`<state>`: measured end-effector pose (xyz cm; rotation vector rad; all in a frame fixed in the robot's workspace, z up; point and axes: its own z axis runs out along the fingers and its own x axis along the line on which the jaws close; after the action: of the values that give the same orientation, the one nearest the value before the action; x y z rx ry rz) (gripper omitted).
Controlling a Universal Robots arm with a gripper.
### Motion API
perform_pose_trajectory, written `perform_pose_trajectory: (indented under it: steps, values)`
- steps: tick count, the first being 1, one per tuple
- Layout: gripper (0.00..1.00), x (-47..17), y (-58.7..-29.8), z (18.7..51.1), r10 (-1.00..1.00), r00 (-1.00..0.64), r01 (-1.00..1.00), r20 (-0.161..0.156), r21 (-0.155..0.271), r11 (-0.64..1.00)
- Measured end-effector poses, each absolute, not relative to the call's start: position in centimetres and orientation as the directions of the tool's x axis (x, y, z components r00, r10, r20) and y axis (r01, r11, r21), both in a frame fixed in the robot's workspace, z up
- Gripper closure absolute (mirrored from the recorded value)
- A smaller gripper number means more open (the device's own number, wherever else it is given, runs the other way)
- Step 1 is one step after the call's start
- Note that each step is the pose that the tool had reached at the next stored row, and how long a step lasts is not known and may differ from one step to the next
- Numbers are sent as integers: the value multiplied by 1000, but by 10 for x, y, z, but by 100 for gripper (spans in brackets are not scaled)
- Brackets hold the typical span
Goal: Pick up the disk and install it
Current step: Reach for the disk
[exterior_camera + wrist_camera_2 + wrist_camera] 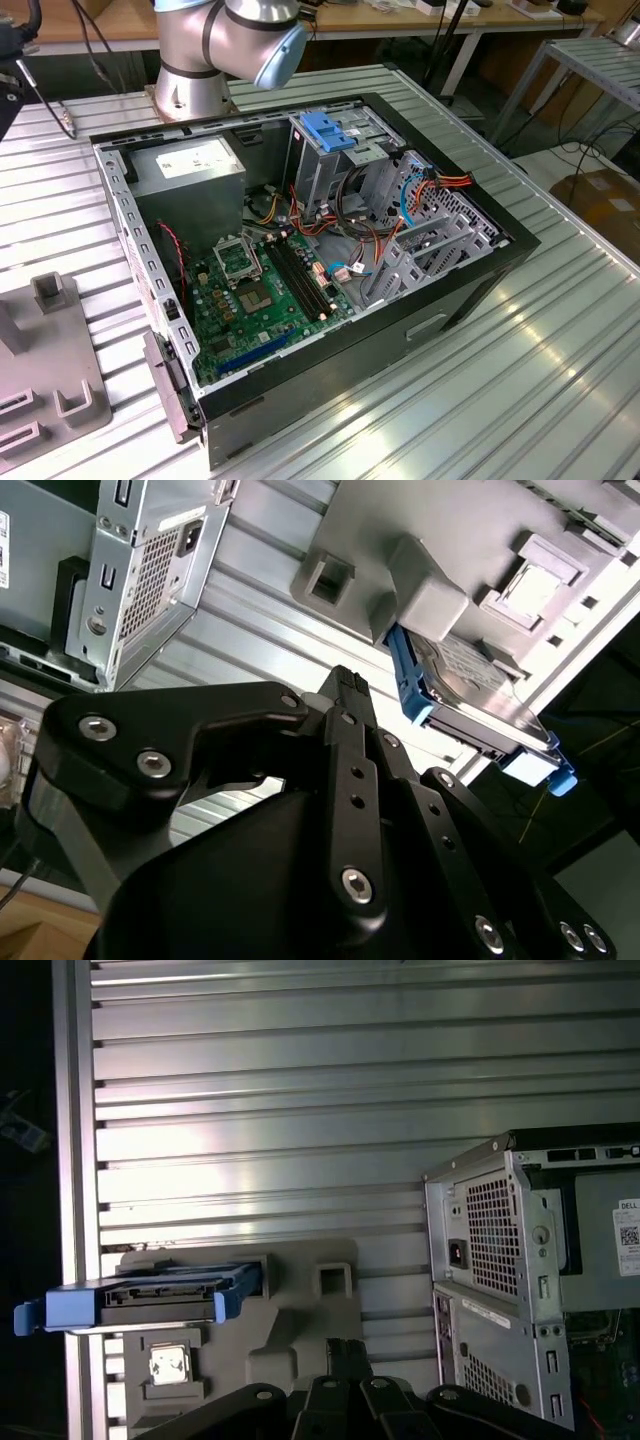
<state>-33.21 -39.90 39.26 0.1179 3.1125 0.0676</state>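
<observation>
Right, the claw is pinched closed and empty, hovering near the grey holder. Just past it, the disk sits slotted in that holder, blue rails showing, untouched. Farther off, beside the holder, stands the computer case.

We can read the print "DELL". A white sticker lies on the grey power supply box; in the first wrist view a sticker on it bears a square code.

surface: ribbed metal tabletop | behind: wooden workbench | floor: cardboard box
</observation>
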Motion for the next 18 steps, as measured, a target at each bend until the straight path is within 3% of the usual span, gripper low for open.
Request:
perform_pose_trajectory:
  steps: [18]
  values:
    - [90, -371, -399, 393, 76, -997, 75, -25, 44, 996]
